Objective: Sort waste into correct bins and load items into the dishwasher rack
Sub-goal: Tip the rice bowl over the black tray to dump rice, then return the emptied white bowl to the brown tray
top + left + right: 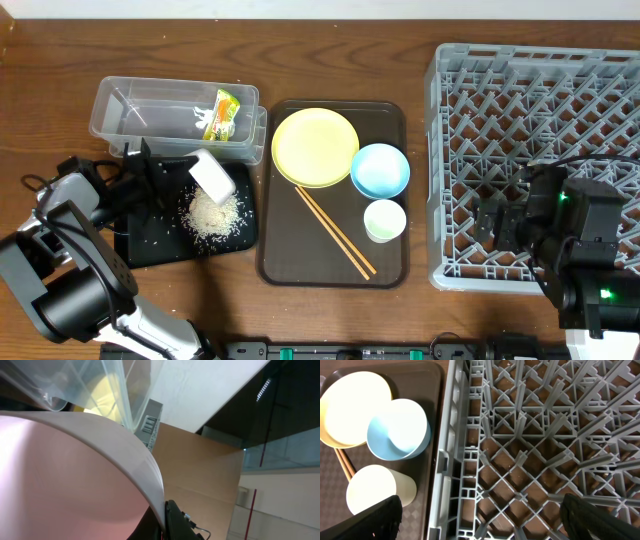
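Now L gripper (186,170), pinched on white bowl (212,172), shd tip steeper toward 5 o'clock, over rice (212,214) in black tray (140,252); R gripper (490,519) spread.

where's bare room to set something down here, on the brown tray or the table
Free: on the brown tray, the near-left corner between the chopsticks and its left rim; the table beyond it, up to the rack. Crowded: the tray's far and right side with plate, blue bowl and cup; the black tray, under rice and the white bowl.
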You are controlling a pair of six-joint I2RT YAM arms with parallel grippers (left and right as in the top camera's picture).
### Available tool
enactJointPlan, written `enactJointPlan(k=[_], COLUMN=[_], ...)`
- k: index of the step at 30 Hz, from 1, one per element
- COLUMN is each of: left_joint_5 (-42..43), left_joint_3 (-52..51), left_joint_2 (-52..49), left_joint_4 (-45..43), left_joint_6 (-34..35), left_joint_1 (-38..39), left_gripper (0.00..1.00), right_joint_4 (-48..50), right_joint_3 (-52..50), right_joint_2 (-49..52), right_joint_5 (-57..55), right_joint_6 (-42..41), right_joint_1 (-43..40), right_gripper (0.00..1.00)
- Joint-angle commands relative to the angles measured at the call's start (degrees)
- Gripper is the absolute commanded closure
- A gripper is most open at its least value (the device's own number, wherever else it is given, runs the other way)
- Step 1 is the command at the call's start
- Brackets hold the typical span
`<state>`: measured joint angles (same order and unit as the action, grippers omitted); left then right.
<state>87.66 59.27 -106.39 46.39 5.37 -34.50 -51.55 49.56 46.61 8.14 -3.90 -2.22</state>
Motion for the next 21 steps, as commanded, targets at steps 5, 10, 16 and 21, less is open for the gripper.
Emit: enactJointPlan(k=[5,10,16,21], left_joint_5=[2.4,1.36,-14.91,-37.59], left_joint_3=[0.28,0.28,0.28,0.28], left_joint_2=[2.56,7.02,17.81,24.85], left_joint_4=[0.76,0.87,1.09,1.64], left_joint_6=[-3.06,-4.31,-3.56,-0.55], left_joint_1=[0.28,4.44,15.56,27.89], left_gripper=[0.94,0.94,0.94,0.94], right_joint_4=[-0.04,-0.04,-0.11,-0.09], right_joint_3=[0.59,0.59,0.59,0.59], right_joint_2=[-0.22,-0.2,-0.2,-0.2], right_joint_5=[0.26,0.28,0.26,0.26], right_joint_6=[-0.52,-0.55,-0.52,-0.52], right_joint_1=[0.79,0.79,0.79,0.79], right_gripper=[0.01,0.01,0.01,0.01])
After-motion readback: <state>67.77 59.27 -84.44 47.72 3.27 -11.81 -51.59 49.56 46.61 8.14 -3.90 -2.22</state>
